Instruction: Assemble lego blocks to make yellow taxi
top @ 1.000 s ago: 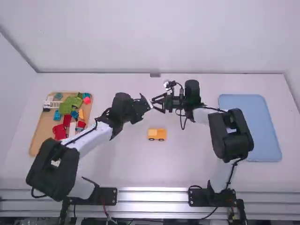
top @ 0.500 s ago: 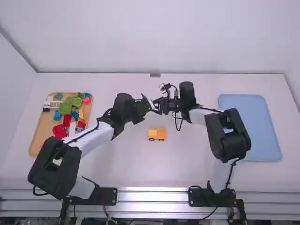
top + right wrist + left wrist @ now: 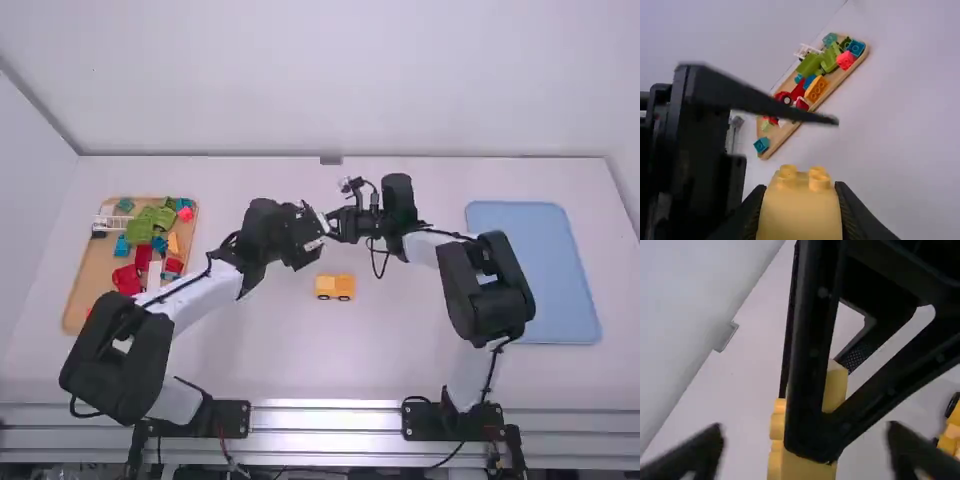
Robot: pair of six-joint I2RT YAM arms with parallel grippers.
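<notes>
- White surface [image 3: 270, 350] carries an orange-yellow, wheeled plastic vehicle [image 3: 335, 287], apparently parked centrally for assembly.
- Right hand [image 3: 800, 191] clasps a yellow studded block [image 3: 799, 215], likely presented for handover to the left hand [image 3: 805, 437], its fingers spread.

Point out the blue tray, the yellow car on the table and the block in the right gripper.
Blue tray [image 3: 570, 280]: high view, bare surface right of the arm.
Yellow car [image 3: 335, 288]: high view, middle of its side.
Block [image 3: 800, 215]: right wrist view, face below the studs.
</notes>
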